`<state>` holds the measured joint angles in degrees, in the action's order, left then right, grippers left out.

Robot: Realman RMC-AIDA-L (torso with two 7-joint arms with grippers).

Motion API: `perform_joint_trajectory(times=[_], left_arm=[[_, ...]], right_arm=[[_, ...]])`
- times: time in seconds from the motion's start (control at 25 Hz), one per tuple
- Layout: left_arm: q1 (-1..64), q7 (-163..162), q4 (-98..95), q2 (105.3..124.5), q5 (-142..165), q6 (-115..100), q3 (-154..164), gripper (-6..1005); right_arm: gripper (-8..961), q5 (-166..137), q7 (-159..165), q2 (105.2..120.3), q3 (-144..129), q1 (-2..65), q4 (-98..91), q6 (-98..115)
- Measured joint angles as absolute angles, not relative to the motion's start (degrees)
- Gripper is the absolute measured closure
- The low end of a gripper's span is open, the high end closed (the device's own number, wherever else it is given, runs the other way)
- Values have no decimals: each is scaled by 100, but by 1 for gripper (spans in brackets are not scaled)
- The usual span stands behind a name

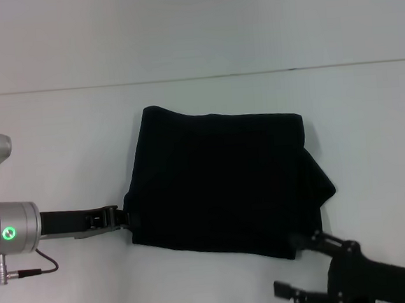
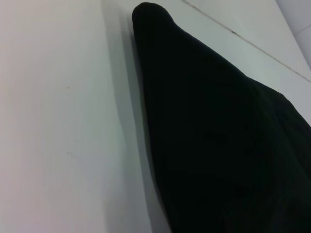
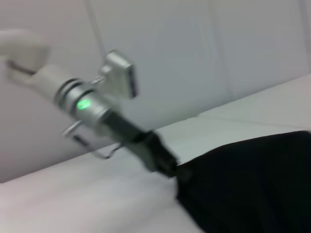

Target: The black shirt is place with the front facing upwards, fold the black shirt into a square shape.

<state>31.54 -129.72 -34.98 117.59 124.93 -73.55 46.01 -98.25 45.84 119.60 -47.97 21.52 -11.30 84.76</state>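
shirt: we see the black shirt (image 1: 222, 181) folded into a rough rectangle at the centre of the head view, lying flat on the white table (image 1: 61, 134); no print or tag shows, only plain black cloth.
shirt edges: upper left corner bulges up a bit, right side has a loose flap sticking out toward the right middle of the frame, lower edge runs slightly downhill to the right.
left gripper: the left gripper (image 1: 123, 218) comes in from the left middle of the head view, arm level and low over the table, tip right at the shirt's left edge; it is clenched on the cloth.
left arm detail: silver wrist with a green light at far left of the frame, thin cable under it.
right gripper: the right gripper (image 1: 302, 241) sits at the lower right of the head view, tip touching or just beside the shirt's lower right corner; it is open.
left wrist view: we see the shirt (image 2: 223, 145) filling the right and lower part, table on the left.
right wrist view: blurred; we see the left gripper (image 3: 167, 165) meeting the shirt (image 3: 252, 189) edge at lower centre.
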Motion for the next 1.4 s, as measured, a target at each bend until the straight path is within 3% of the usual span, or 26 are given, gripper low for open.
perform_joint_trajectory(times=[0.08,1.4], left_arm=[[3154,-12969,-3498,11758,12492,-7360,4596,959],[3105,-12757,-3467,11782,12197,-7520,4517,959]], right_arm=[[23,-10081,4625,11975,-4817,2234,-1152,8542],[22,-10270,5917,12014,-4880,3346,-1144,6970]])
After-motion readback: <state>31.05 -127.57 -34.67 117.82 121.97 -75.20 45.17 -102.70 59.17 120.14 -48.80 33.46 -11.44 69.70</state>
